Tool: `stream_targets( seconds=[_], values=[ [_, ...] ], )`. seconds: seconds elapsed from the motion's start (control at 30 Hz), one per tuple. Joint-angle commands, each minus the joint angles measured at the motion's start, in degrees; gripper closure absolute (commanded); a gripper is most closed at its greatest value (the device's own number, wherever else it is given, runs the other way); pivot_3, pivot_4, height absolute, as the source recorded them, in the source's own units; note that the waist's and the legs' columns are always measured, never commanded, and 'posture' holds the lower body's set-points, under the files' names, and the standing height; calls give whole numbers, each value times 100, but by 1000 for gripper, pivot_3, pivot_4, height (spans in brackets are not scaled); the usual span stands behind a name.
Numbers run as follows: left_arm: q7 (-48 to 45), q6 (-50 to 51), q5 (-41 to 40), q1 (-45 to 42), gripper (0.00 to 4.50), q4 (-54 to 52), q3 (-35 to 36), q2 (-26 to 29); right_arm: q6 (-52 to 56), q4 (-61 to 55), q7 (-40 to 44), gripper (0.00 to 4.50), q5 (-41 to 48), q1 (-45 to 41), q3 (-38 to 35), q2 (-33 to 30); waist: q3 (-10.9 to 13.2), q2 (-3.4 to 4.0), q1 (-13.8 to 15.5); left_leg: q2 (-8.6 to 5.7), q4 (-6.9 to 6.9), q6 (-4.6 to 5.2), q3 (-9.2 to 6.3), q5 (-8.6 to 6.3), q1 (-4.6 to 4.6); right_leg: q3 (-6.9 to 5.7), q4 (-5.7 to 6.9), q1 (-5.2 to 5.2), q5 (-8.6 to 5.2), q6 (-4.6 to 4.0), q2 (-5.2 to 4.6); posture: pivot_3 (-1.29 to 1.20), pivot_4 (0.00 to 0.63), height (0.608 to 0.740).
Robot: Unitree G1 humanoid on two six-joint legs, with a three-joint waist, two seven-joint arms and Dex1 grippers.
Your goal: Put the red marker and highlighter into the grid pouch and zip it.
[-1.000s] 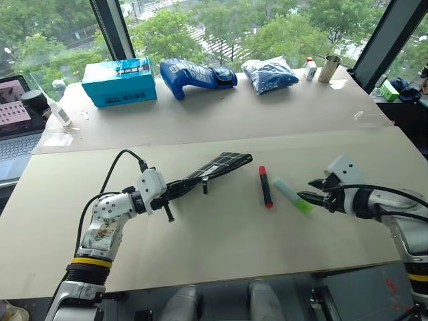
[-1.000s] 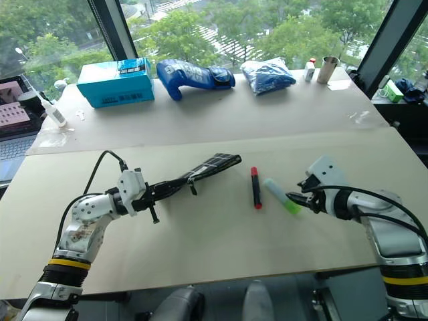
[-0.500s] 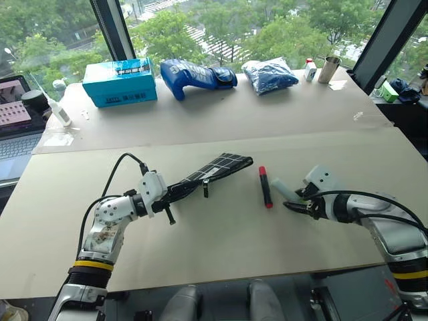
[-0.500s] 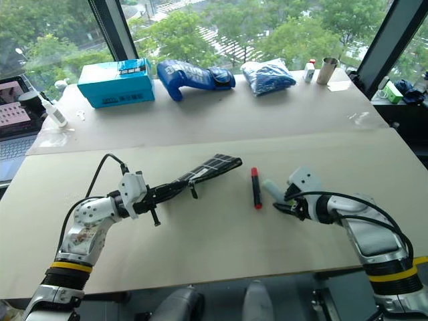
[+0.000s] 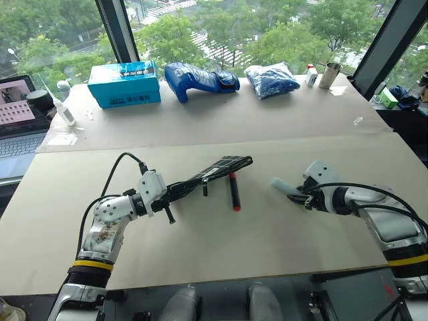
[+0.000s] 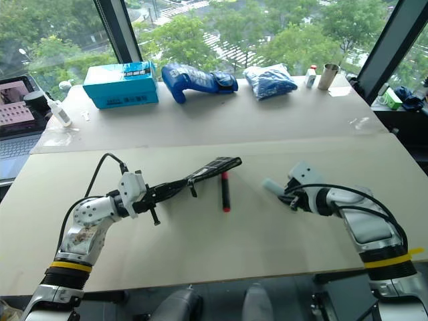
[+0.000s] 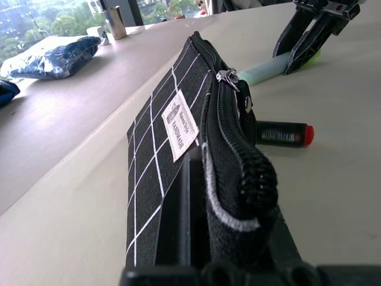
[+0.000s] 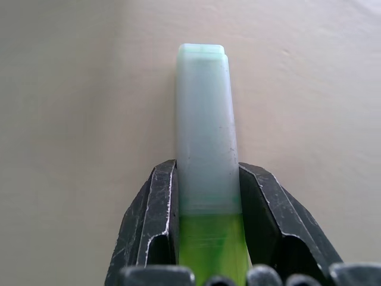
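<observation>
Two fingers (image 8: 161,226) around highlighter (image 8: 205,149)

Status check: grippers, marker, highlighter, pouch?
Left gripper shut on pouch. Right gripper shut on highlighter. Marker on table partly under pouch. Nothing blocking.

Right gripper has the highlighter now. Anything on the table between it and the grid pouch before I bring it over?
No, the red marker lies partly under the grid pouch, near the pouch's far end. Lifting over it should clear.
</observation>
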Motion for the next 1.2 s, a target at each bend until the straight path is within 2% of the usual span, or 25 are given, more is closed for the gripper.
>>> stream_targets(
  seconds=[0.03,0.2,0.4,0.57,0.77,1.2],
  values=[
    [30,-115,13,-90,4500,-96,25,-10,-389,91,64,3455,-152,-231,-175,-209,0,0,-3,0,0,-1,0,0,-5,0,-1,-4,0,0,0,0,150,740],
    [30,-146,13,-74,4500,-73,28,-26,-664,-618,673,3455,276,-635,-317,-291,1,1,-53,2,-2,-3,1,1,-16,0,-2,-17,0,0,1,0,150,740],
    [30,-158,11,-91,4500,-52,26,-45,-1072,-1386,1220,3455,-11,-1213,245,-467,2,2,-66,5,-3,-3,-1,-1,-21,-3,-6,-20,0,1,3,0,150,740],
    [34,-151,15,-141,4500,-36,7,-72,-1391,-1424,1501,3455,-459,-1546,760,-544,2,2,-45,1,2,-6,0,-1,-29,-6,-7,-24,0,1,-1,0,150,740],
    [56,-140,23,-112,4500,-69,-4,-102,-1666,-1112,1595,3455,-840,-1715,1020,-454,2,2,-56,2,2,-31,0,14,-39,-6,-7,-35,0,1,-1,0,150,740],
    [-15,-285,214,-33,4500,-36,-147,-74,-1538,-727,1939,3455,-744,-1921,877,-396,2,2,-60,1,4,-45,1,22,-71,-3,2,-77,3,-2,-1,0,150,740]
  ],
)
